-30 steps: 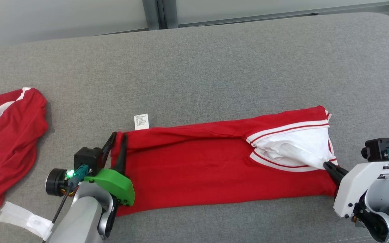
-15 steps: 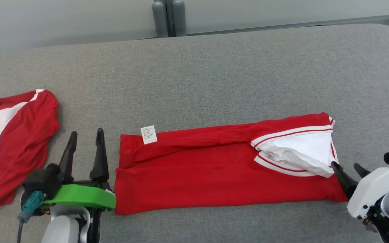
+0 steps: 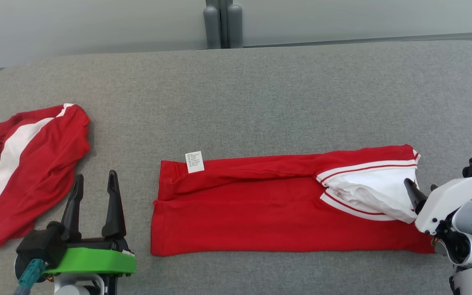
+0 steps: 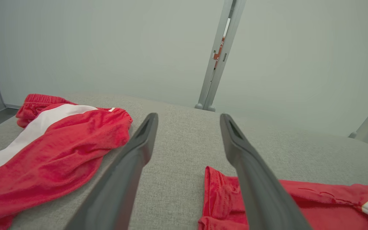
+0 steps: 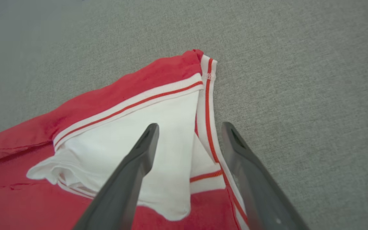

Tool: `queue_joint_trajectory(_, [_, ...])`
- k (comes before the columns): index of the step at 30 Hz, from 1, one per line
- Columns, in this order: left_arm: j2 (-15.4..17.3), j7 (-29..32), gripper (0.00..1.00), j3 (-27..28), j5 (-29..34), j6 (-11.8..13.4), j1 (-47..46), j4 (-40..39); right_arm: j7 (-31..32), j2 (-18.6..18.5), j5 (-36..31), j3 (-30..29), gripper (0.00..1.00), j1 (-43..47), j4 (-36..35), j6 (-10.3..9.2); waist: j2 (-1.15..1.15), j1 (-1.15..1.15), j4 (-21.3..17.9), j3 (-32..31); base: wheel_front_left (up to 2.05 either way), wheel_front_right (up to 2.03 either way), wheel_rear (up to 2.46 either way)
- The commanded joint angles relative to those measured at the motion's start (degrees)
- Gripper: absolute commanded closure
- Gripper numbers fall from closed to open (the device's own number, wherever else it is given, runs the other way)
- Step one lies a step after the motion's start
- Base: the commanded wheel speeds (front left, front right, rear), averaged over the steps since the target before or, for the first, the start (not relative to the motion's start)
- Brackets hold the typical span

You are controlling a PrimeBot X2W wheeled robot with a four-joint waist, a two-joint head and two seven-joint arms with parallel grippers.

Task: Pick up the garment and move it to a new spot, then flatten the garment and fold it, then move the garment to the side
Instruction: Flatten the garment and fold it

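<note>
Although the red garment (image 3: pixel 277 213) already lies as a long, narrow band across the near middle of the grey desk (image 3: pixel 260 102), it looks only partly folded. Its white, stripe-trimmed part (image 3: pixel 373 190) is bunched at the right end, and a care label (image 3: pixel 194 162) sticks up at the far left corner.

The left claw (image 3: pixel 96 175) stands wide and empty, just beside the band's left edge but apart from it. The right claw (image 3: pixel 419 184) is also spread wide, with its fingers over the white part at the right end. Whether they touch the cloth I cannot tell; nothing is pinched between them. A second red and white garment (image 3: pixel 35 164) lies crumpled well to the left.

The cloth appears to be a thin, light knit: soft, limp, and likely to sag wherever it is not held. Its stacked layers would probably slide over one another if only the top one were caught. The surest hold, I judge, is at the two ends, each claw closing low over every layer near a corner. The loose white part is the likeliest to spill out of the fold.
</note>
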Motion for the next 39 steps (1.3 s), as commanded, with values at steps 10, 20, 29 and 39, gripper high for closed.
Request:
queue_joint_trajectory(10, [0.10,0.00,0.00,-0.42,0.64,-0.18,0.12,1.90,2.24,0.16,-4.37,-2.11,0.00,-6.25,15.33,-0.03,0.00,0.00,2.55,1.39,0.00,0.00,0.00])
queue_joint_trajectory(20, [0.09,0.00,0.00,0.13,1.00,-0.18,0.53,1.89,0.42,-1.62,-6.37,-1.56,1.00,-9.51,20.08,-0.08,0.00,0.00,2.48,1.49,0.00,0.00,0.00])
queue_joint_trajectory(29, [0.11,0.00,0.00,0.00,1.17,-0.18,-0.08,1.76,-2.08,-10.22,-12.76,-9.44,1.00,-12.26,18.02,-0.07,0.00,0.00,0.72,1.47,0.00,0.00,0.00])
queue_joint_trajectory(39, [0.11,0.00,0.00,-0.60,0.93,-0.18,-0.66,2.30,0.78,-11.90,-16.17,-8.70,1.00,-11.08,11.52,-0.06,0.00,0.00,-0.47,1.36,0.00,0.00,0.00])
